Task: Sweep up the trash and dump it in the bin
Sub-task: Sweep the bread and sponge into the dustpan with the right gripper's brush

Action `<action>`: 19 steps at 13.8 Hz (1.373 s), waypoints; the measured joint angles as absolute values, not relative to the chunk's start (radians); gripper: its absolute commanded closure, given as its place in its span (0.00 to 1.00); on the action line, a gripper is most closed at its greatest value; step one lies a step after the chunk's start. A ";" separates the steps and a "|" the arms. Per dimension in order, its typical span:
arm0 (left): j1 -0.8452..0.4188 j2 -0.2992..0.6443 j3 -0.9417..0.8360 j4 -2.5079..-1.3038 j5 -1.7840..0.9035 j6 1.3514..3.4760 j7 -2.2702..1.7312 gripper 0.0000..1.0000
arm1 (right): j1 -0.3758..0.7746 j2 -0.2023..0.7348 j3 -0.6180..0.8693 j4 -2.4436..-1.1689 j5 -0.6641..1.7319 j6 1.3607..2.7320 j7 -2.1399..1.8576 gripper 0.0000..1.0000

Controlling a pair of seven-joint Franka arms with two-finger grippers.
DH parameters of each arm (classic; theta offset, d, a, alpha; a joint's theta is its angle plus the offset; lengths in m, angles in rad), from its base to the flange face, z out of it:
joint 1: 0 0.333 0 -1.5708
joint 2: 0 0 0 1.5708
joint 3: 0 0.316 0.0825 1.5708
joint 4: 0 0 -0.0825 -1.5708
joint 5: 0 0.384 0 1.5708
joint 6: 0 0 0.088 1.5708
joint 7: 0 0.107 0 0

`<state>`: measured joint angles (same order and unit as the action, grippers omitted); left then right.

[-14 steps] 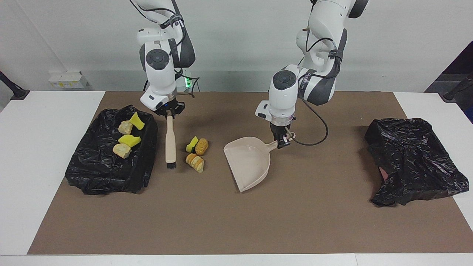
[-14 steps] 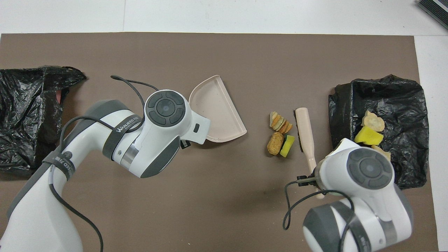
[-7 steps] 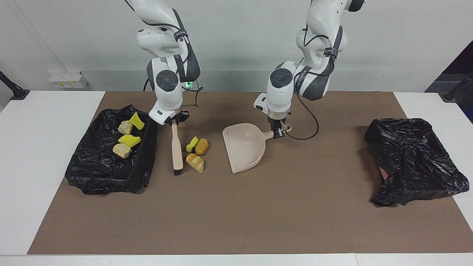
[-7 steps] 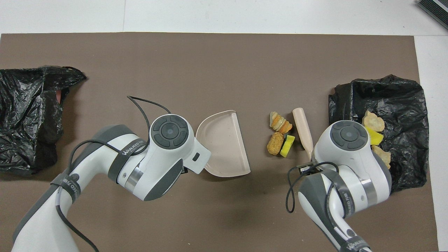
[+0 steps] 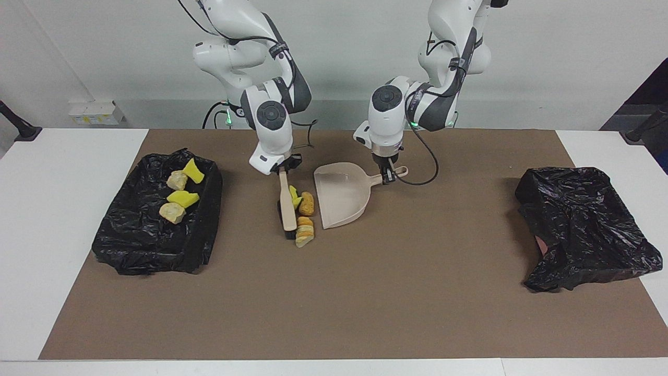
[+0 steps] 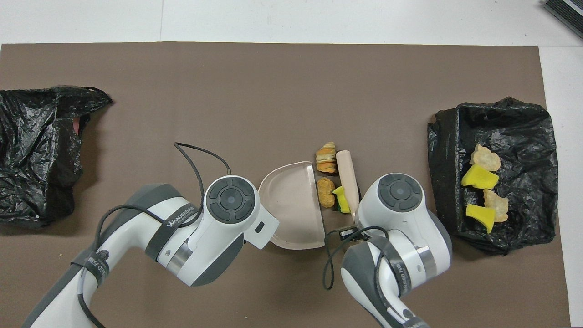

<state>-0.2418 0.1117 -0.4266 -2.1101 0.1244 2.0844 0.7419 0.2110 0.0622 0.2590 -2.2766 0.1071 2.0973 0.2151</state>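
Facing view: right gripper [image 5: 280,169] clenched on brush [image 5: 286,203] handle; left gripper [image 5: 386,178] clamped on dustpan [image 5: 342,198] handle. Three loose trash bits [image 5: 306,203] sit between brush and pan mouth, at 9 o'clock of the pan; four more lie in the black-lined bin [image 5: 209,209] toward the right arm's end. To do it well: keep pan lip flat on the mat, push brush squarely toward 3 o'clock, and mind the striped lump [image 5: 305,231] at the lip's end, which could slip past.
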 measured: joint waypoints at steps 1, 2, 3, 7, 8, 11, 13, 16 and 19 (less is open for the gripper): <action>-0.241 0.112 -0.425 -2.112 0.124 2.084 0.742 1.00 | 0.213 0.073 0.290 -2.273 0.165 2.126 0.217 1.00; -0.240 0.112 -0.423 -2.114 0.124 2.084 0.742 1.00 | 0.214 0.081 0.315 -2.264 0.235 2.143 0.219 1.00; -0.236 0.111 -0.421 -2.116 0.124 2.084 0.742 1.00 | 0.216 0.086 0.332 -2.249 0.310 2.145 0.220 1.00; -0.201 0.110 -0.421 -2.117 0.120 2.085 0.739 1.00 | 0.216 0.077 0.351 -2.178 0.418 2.087 0.220 1.00; -0.193 0.110 -0.420 -2.118 0.119 2.087 0.722 1.00 | 0.214 0.059 0.346 -2.162 0.418 2.047 0.220 1.00; -0.170 0.111 -0.419 -2.120 0.119 2.096 0.638 1.00 | 0.207 -0.026 0.295 -2.139 0.367 1.942 0.217 1.00; -0.161 0.111 -0.418 -2.120 0.118 2.096 0.616 1.00 | 0.201 -0.044 0.280 -2.125 0.225 1.932 0.197 1.00; -0.160 0.111 -0.418 -2.120 0.118 2.096 0.604 1.00 | 0.197 0.013 0.278 -2.085 0.013 1.933 0.091 1.00; -0.151 0.111 -0.418 -2.121 0.118 2.096 0.601 1.00 | 0.185 0.168 0.277 -1.971 -0.207 1.935 0.052 1.00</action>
<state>-0.1508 0.1107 -0.4178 -2.1207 0.1178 2.0963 0.6010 0.1852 0.1677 0.2771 -1.9710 -0.2069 1.9348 0.0524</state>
